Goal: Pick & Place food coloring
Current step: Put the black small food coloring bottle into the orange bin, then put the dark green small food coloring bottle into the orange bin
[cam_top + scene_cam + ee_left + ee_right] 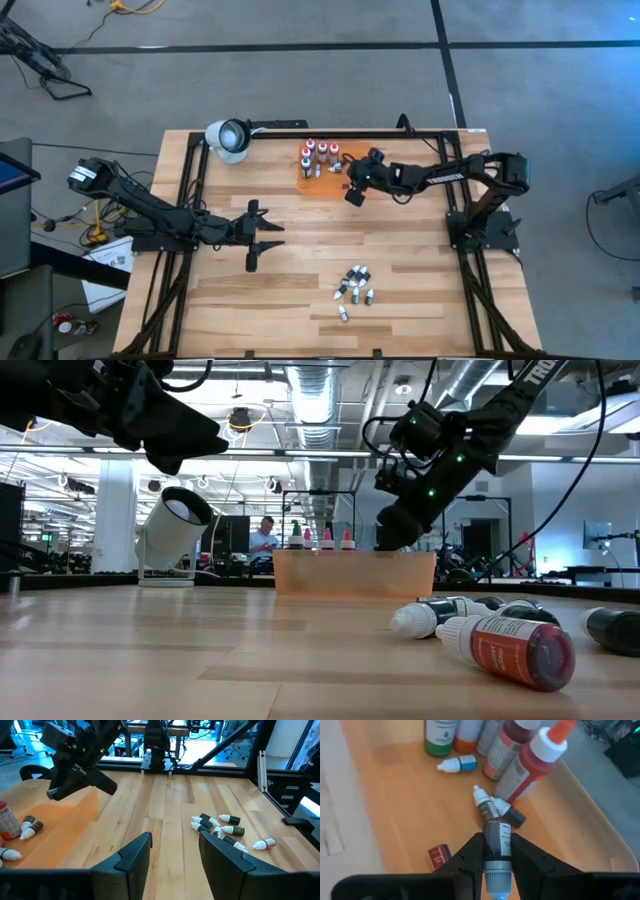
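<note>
Worktop of pale wooden planks (300, 250) fills the middle of the high view. The right tool (354, 193) hangs at the near edge of a flat orange tray (312, 183) where taller bottles with white caps (320, 153) stand upright. The left tool (255, 236) waits mid-worktop, its fingers apart and empty. A loose cluster of tiny dropper bottles (355, 285) lies well apart from the tray, nearer the front edge. A white round lamp (228, 138) sits by the far left corner.

In the low view, a red bottle with a white nozzle (510, 648) lies on its side in the foreground beside darker droppers, and the right tool (395, 530) hovers above the translucent orange tray wall (352, 574).

The left wrist view shows the empty left fingers (135, 855) spread, the scattered droppers (220, 826) ahead of them, and three more lying on the orange surface.

The right wrist view shows the right tool (495, 855) clamped on a small dark red dropper bottle (497, 840), nozzle pointing up over the tray floor, just above two droppers (492, 810) already lying there and near the leaning red bottle (530, 765).

The risk, as I judge it, is in the release: dropped here, the bottle may strike those droppers, bounce or roll towards the tray edge, or nudge the leaning bottle over. Descending further could press the bottle's base into them.
</note>
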